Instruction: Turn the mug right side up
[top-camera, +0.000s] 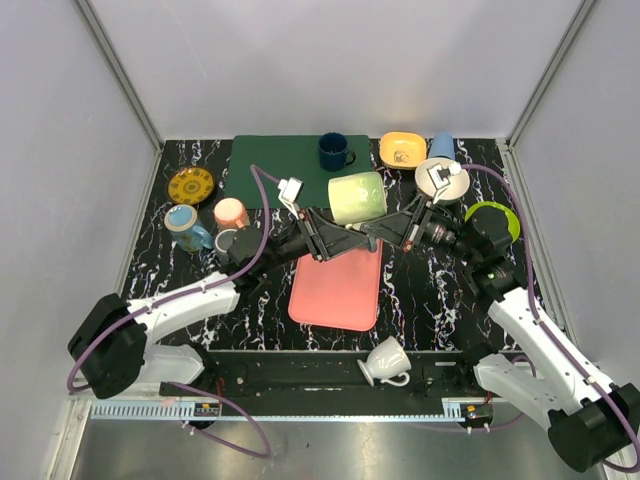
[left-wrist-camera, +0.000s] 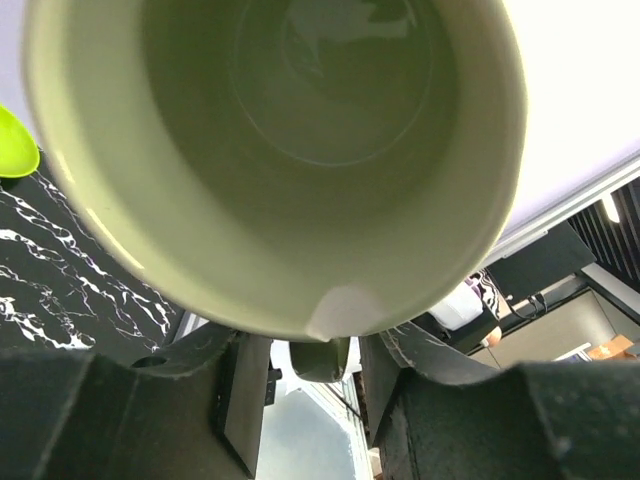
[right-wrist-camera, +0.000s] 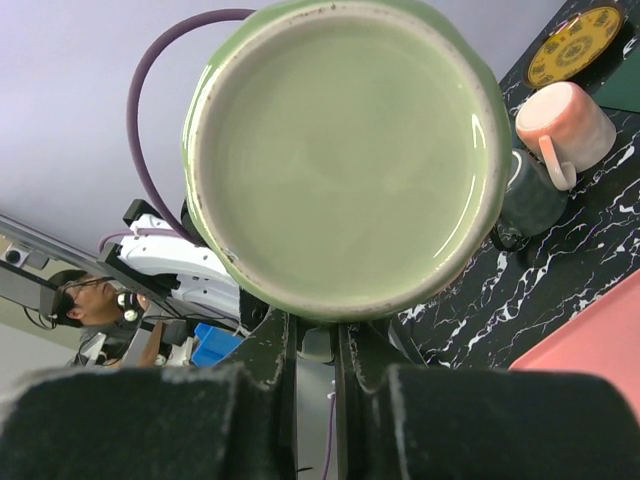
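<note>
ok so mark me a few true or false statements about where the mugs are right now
1. The green mug is held up off the table, lying on its side. True.
2. The left wrist camera looks at the green mug's base. False: it looks into the open mouth; the right wrist camera sees the base.
3. A white cup sits tilted at the near edge, between the arm bases. True.
4. The blue mug stands on the pink mat. False: it stands on the green mat at the back.
5. The right end effector is wide open, away from the green mug. False: it is shut on it, just under the base.
</note>
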